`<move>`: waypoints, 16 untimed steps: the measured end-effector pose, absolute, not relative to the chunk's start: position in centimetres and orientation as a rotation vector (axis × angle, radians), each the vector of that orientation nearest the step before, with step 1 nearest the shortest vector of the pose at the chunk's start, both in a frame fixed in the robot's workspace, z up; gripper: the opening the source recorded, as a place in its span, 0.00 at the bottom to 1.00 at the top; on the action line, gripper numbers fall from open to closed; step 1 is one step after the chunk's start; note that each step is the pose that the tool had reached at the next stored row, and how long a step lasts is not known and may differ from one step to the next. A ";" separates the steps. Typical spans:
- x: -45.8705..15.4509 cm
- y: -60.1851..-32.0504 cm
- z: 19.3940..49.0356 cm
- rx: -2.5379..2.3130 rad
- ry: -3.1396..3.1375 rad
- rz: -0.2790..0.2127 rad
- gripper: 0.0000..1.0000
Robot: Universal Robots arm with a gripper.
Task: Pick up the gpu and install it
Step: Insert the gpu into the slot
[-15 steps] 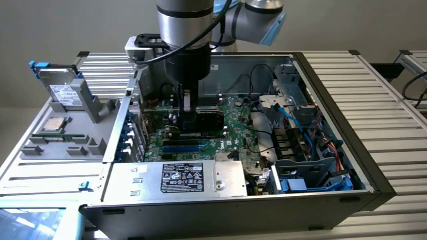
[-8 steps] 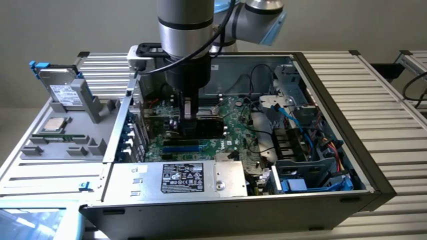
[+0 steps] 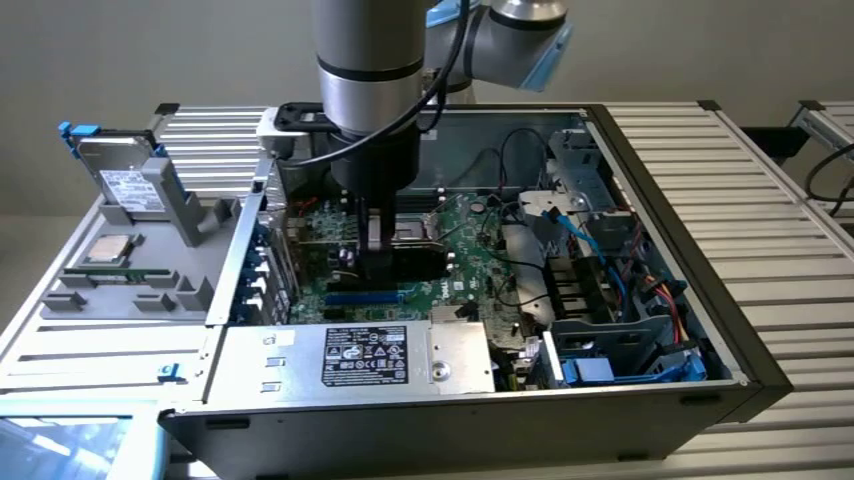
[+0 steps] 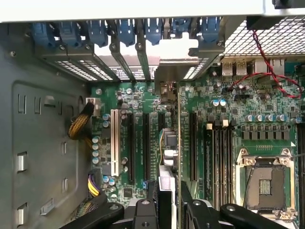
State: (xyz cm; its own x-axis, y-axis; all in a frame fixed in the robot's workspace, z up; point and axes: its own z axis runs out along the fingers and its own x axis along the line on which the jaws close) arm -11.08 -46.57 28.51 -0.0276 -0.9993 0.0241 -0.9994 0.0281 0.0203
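End effector point(image 3: 380, 255) sits deep inside the open computer case point(image 3: 641, 410), and through the wrist view I see it clamped on the gpu point(image 4: 170, 143). That card stands on edge over the expansion slots of the motherboard point(image 4: 228, 119), its silver bracket point(image 4: 177, 76) against the rear openings (fully seated or not, I cannot tell).

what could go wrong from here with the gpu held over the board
1. The gripper holds the gpu edge-on above the motherboard, right beside a long black slot. If the card's edge is not lined up with its slot, pushing down might jam or bend it.
2. The card's silver bracket sits close to the rear dividers and could catch on them.
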 end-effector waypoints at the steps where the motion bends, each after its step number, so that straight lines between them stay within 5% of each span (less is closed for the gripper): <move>1: -11.1 -46.6 28.3 2.168 -2.230 0.004 0.28; 16: -12.0 -46.6 25.6 2.167 -2.229 0.002 0.28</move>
